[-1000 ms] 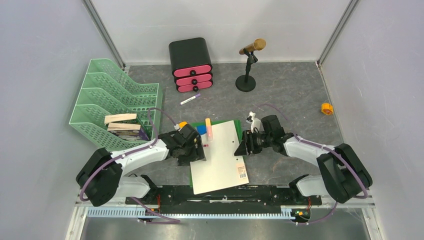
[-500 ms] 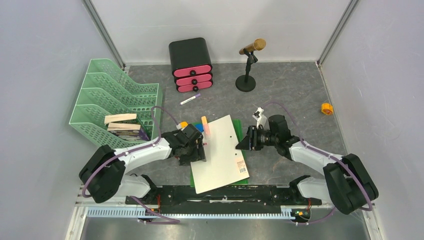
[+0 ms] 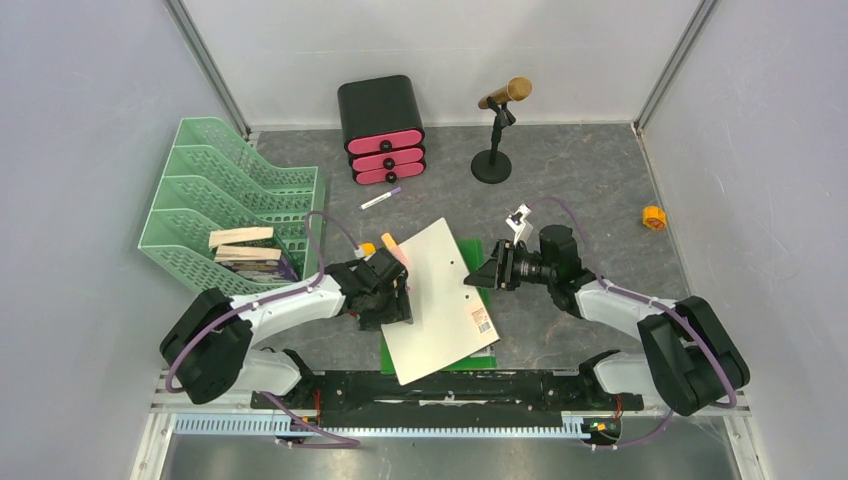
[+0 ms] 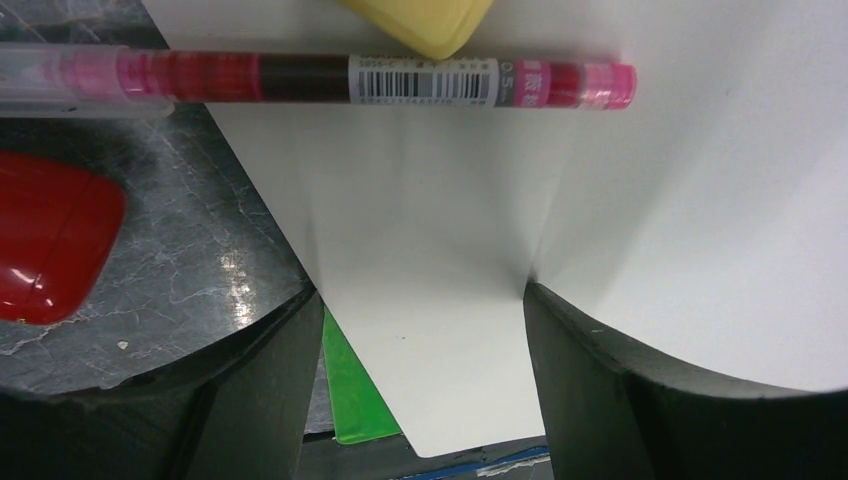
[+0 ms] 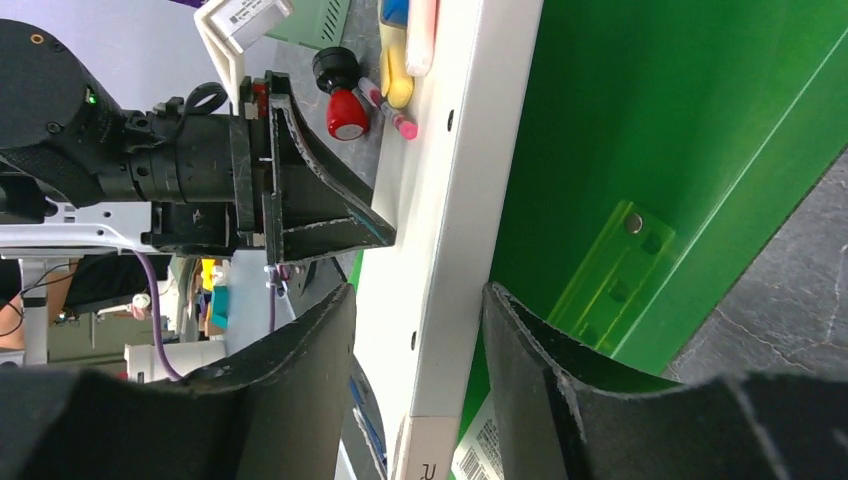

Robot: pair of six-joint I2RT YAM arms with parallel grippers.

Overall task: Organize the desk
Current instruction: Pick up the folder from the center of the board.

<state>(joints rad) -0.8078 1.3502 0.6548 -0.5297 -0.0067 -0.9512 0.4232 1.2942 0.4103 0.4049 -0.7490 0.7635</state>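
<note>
Looking from above, we find the dark-grey marbled stone-look worktop (image 3: 590, 190) lying level from the arms' bases to the back wall, wider than deep, so its long axis runs left to right. On it the right hand (image 3: 480, 279) is closing on the flat white rectangular folder (image 3: 440, 300) at its right edge. At the left wrist, the left hand (image 4: 415, 300) is released, astride the folder's bowed corner; more tilt, we judge, could roll the slim pink pen (image 4: 300, 78) off. At the right wrist, that rim-only grip, once closed, could be liable to slip.

dark-grey marbled desk (image 3: 590, 190), flat, wider than deep
</note>
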